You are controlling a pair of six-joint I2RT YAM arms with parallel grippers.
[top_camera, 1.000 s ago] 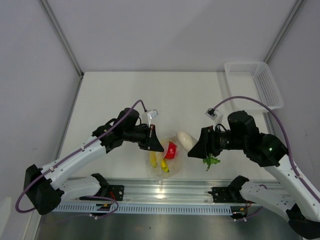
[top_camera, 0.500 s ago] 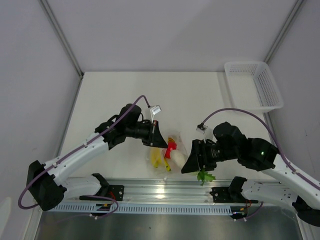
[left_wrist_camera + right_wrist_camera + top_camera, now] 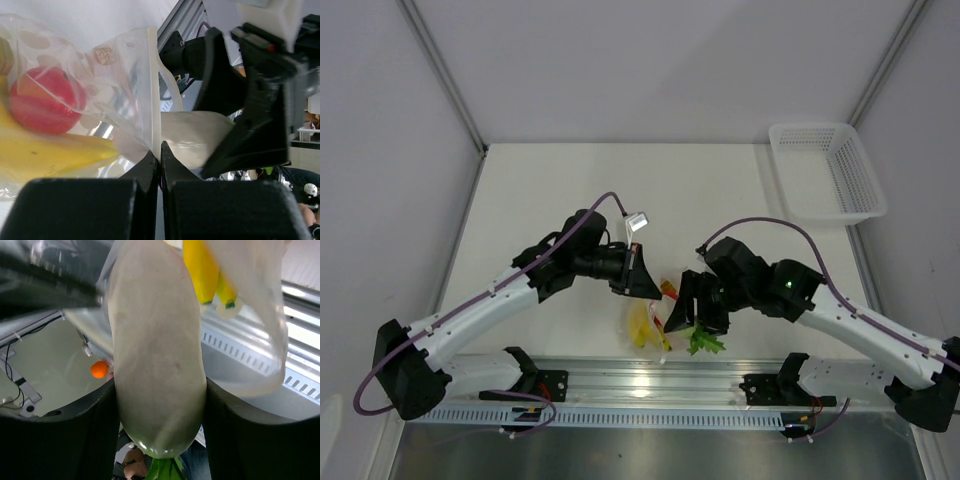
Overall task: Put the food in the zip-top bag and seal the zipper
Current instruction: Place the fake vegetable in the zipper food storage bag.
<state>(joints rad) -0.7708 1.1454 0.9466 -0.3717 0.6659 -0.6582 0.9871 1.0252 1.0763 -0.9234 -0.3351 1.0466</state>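
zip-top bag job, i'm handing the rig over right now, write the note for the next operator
Left hand: shut on the rim of the zip-top bag, holding its mouth up.
Right hand: closed around the white radish, whose tip is at the bag's mouth, with the green leaves outside.
In the bag: banana bunch and red fruit.
Done: two of three foods bagged.
Left: push the radish fully in, let go, then press the mouth sealed.
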